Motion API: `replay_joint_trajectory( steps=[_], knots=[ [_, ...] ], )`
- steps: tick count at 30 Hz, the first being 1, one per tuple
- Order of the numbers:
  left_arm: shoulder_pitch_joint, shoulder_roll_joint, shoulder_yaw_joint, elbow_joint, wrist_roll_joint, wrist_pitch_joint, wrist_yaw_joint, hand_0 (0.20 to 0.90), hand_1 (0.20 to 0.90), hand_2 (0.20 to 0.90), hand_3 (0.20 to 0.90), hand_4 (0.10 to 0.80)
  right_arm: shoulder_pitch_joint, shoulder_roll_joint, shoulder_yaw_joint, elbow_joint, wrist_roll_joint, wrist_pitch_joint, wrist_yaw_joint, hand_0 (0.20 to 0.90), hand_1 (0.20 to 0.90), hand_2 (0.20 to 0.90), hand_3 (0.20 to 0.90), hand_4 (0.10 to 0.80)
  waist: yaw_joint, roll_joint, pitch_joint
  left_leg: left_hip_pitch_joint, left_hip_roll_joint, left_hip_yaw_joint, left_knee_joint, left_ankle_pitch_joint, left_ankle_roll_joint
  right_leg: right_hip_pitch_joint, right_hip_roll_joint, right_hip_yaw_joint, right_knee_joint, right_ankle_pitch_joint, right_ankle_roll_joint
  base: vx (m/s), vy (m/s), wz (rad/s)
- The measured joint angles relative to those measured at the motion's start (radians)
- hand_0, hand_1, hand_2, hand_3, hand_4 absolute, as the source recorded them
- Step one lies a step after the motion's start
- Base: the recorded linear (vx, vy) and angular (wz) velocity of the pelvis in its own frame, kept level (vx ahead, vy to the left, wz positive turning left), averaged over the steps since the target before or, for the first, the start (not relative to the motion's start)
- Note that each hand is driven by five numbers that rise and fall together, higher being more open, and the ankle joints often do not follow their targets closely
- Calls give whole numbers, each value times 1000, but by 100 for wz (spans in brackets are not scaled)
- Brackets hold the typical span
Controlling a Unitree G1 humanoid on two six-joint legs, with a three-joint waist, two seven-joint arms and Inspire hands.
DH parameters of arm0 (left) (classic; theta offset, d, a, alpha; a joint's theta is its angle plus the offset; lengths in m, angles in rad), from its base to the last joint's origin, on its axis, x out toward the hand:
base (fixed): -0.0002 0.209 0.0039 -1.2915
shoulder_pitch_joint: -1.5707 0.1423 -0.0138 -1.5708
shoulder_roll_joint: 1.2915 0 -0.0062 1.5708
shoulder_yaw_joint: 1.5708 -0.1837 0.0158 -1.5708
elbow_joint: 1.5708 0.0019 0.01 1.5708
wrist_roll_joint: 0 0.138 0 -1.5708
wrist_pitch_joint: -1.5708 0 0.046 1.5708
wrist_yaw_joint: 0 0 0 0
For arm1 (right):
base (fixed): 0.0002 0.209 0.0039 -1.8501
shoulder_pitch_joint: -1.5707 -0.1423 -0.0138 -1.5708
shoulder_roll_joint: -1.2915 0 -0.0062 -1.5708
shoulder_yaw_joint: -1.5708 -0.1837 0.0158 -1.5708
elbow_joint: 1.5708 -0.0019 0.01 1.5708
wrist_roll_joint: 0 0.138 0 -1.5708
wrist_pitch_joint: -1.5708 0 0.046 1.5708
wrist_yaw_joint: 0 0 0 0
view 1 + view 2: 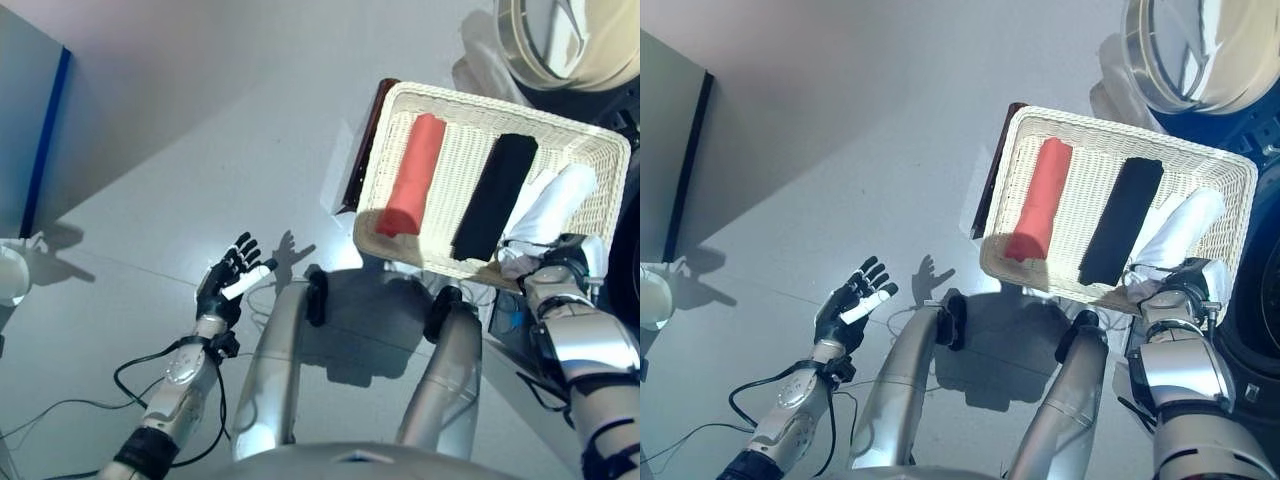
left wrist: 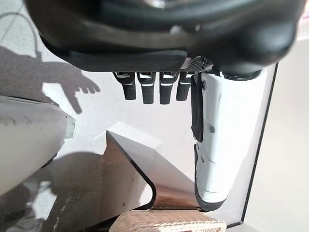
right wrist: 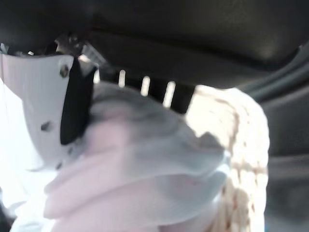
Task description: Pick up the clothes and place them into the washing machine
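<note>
A shallow wicker basket (image 1: 462, 160) rests on a low dark brown box (image 1: 362, 150) and holds a rolled coral-red cloth (image 1: 412, 172), a black cloth (image 1: 496, 195) and a white cloth (image 1: 555, 200). My right hand (image 1: 565, 262) is at the basket's near right edge, on the near end of the white cloth. In the right wrist view its thumb and fingers close round the bunched white cloth (image 3: 140, 169), with the wicker rim (image 3: 241, 145) beside it. My left hand (image 1: 228, 280) hangs open and empty over the floor, far left of the basket; its fingers (image 2: 149, 84) are straight.
The washing machine's round open door (image 1: 560, 40) is just beyond the basket at the upper right. A grey panel with a blue edge (image 1: 30, 130) stands at the far left, with a white round object (image 1: 8, 272) below it.
</note>
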Motion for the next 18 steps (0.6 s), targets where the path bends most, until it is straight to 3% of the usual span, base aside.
replay_joint_trajectory(
  steps=[4,7,10,14,18],
  knots=[
    [8,0,1,1,-1,16,4,900,900,900,900,800,13,3,-66,-25,66,-9,4,200,200,200,200,300,-8,-2,-1,-1,1,-1,4,-4,-3,0,2,1,0,0,0,29,-11,-1],
    [20,-1,10,2,-4,16,10,900,900,900,900,800,61,17,-202,-104,258,-58,18,200,200,200,200,300,-18,-2,-6,-2,4,0,8,-8,3,1,10,3,-6,0,0,43,-28,-7],
    [19,-1,37,1,-10,14,17,900,900,900,900,800,91,24,-268,-136,464,-107,18,200,200,200,200,300,-26,-2,-8,-2,17,5,15,-16,5,3,17,3,-8,0,0,18,-25,-10],
    [19,-2,42,1,-24,13,32,900,900,900,900,800,110,36,-302,-179,590,-144,16,200,200,200,200,300,-49,-2,-8,0,20,5,12,-18,6,6,20,2,-17,1,1,0,-6,-2],
    [28,-3,44,1,-33,12,38,900,900,900,900,800,143,59,-305,-280,609,-182,-5,200,200,200,200,300,-64,-5,-8,2,34,12,8,-21,10,10,37,5,-42,13,4,-8,-11,-11]
  ],
)
